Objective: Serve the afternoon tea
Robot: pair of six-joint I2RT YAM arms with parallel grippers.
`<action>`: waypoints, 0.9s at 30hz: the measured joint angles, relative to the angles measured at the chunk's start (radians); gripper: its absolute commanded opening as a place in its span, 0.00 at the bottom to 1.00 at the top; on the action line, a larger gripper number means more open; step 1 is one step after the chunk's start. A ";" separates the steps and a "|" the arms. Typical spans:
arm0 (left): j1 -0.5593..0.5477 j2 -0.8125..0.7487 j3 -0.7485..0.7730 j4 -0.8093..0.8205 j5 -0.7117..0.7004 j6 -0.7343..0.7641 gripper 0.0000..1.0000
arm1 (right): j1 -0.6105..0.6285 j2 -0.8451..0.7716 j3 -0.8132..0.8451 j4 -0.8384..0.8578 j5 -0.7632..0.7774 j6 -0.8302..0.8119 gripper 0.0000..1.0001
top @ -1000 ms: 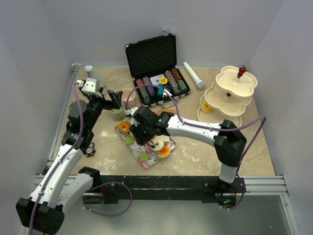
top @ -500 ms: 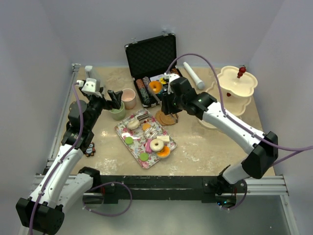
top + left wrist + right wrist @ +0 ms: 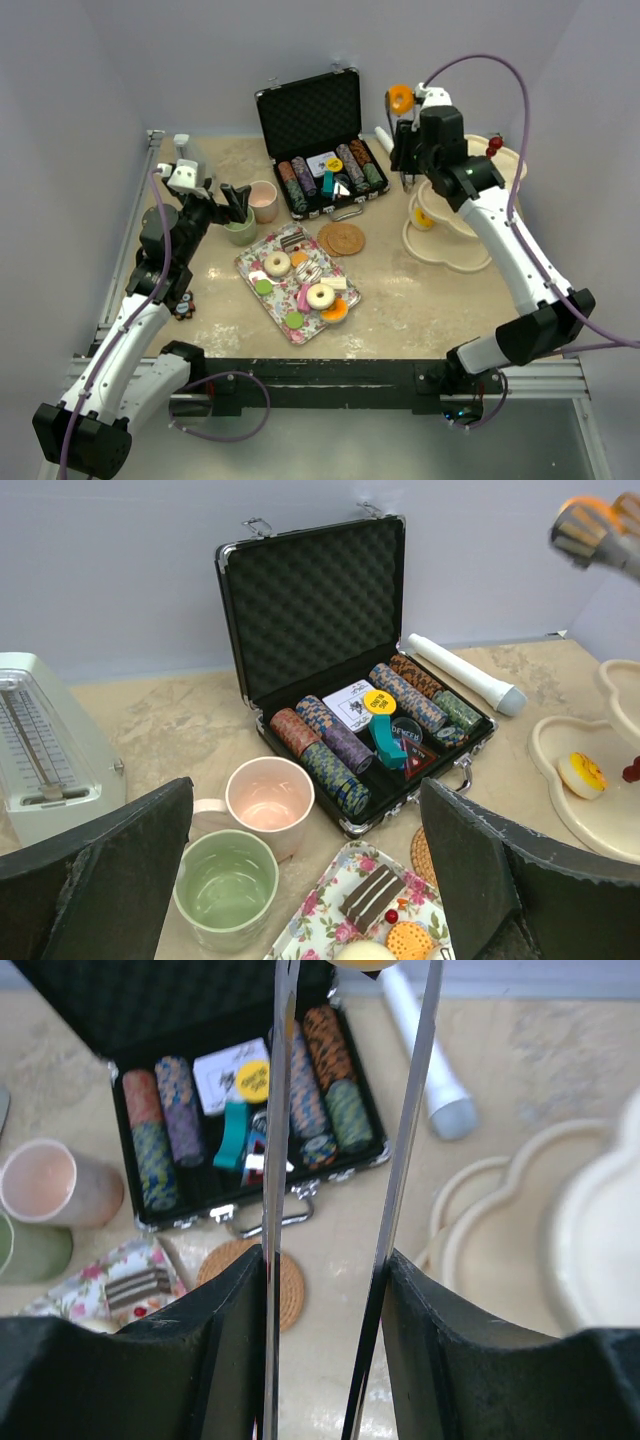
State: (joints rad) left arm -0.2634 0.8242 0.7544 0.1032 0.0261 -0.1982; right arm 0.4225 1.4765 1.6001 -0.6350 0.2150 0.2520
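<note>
**Donut in the tongs, next stop the stand**

The right gripper [image 3: 325, 1290] was squeezing a pair of tongs [image 3: 405, 1110]. Those pinched an orange donut [image 3: 400, 98] up in the air, just left of the cream stand [image 3: 500, 175]. I'd carry it over a bare tier, lower it until it nearly touches, then ease off slowly so it doesn't roll. The left gripper [image 3: 236, 200] hung spread wide by the green cup [image 3: 239, 232].
</note>
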 measured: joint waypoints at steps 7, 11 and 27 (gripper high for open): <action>0.000 0.005 0.000 0.000 0.000 0.000 1.00 | -0.097 -0.096 0.048 -0.005 0.108 -0.004 0.35; -0.002 0.010 0.000 0.000 0.000 0.000 1.00 | -0.108 -0.145 0.035 -0.020 0.173 0.011 0.35; -0.019 0.011 -0.009 -0.047 -0.401 -0.072 1.00 | -0.106 -0.224 -0.113 -0.121 0.230 0.048 0.37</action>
State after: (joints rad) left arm -0.2829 0.8356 0.7456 0.0566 -0.3748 -0.2699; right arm 0.3161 1.2530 1.4872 -0.7563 0.4446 0.2996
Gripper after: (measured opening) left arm 0.996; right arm 0.472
